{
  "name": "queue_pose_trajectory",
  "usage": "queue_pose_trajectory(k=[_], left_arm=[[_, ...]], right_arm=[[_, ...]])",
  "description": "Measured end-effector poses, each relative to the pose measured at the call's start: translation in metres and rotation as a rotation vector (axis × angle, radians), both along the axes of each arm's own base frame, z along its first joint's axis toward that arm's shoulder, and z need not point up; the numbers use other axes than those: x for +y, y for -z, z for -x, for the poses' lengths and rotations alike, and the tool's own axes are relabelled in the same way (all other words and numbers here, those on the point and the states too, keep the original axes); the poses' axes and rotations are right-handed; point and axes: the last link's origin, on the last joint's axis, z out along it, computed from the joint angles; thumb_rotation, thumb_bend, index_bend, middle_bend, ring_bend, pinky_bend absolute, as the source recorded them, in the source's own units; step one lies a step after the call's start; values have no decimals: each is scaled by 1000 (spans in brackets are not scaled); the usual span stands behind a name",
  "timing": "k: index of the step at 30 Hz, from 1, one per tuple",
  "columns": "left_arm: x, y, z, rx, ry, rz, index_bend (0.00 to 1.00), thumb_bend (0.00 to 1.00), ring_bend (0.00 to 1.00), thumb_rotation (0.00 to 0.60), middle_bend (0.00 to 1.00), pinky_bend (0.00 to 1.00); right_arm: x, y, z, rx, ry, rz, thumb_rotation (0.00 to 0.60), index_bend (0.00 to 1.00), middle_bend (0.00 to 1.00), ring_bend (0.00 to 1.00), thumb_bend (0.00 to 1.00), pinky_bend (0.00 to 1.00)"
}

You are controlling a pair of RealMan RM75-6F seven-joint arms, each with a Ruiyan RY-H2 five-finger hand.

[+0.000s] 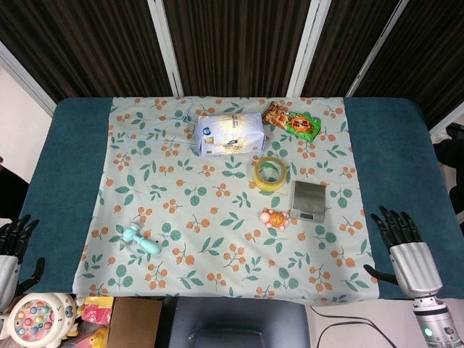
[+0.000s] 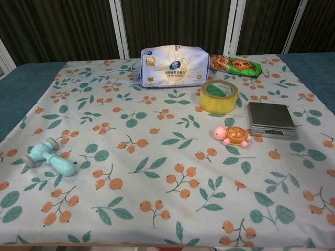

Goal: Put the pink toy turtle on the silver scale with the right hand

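Note:
The pink toy turtle [image 1: 276, 217] [image 2: 232, 135] with an orange shell lies on the floral cloth, just left of the silver scale [image 1: 309, 201] [image 2: 271, 119]. Nothing rests on the scale's plate. My right hand [image 1: 406, 250] hovers at the table's near right edge, off the cloth, fingers spread and holding nothing, well to the right of the turtle. My left hand [image 1: 13, 248] sits at the near left edge, fingers apart and empty. Neither hand appears in the chest view.
A roll of yellow tape [image 1: 270, 172] [image 2: 219, 96] stands just behind the turtle. Further back lie a tissue pack [image 1: 230, 134] [image 2: 167, 66] and a snack bag [image 1: 291, 119] [image 2: 235, 65]. A light blue toy [image 1: 139, 240] [image 2: 51, 158] lies at the near left.

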Motion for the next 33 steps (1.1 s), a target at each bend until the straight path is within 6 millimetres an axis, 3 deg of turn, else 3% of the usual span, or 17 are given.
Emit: queue_pose_trajectory(k=[8,11,15,22,28,33], left_arm=[[3,5,-1,-11,14,31,0,469,0,600,0,97],[2,8,-2,-18,16,64,0,470,0,600,0,96],[1,9,-2,-25,-2,103,0,470,0,600,0,96],[1,7,-3,-38,9,97,0,470,0,600,0,96],[-2,5,-3,-40,15,97,0,470,0,600,0,97],[-4,5,-3,-39,19,95,0,470,0,600,0,97]], right_arm=[[-7,5,4,14,18,-25,600,0,0,0,169,0],[-16,11,3,23,16,-51,600,4,0,0,269,0],[-33,23,1,48,9,-114,600,105,0,0,418,0],[-80,62,-16,158,-58,-261,600,270,0,0,711,0],[-109,88,-30,246,-90,-298,600,368,0,0,779,0],[-125,105,-34,298,-78,-319,600,392,0,0,784,0]])
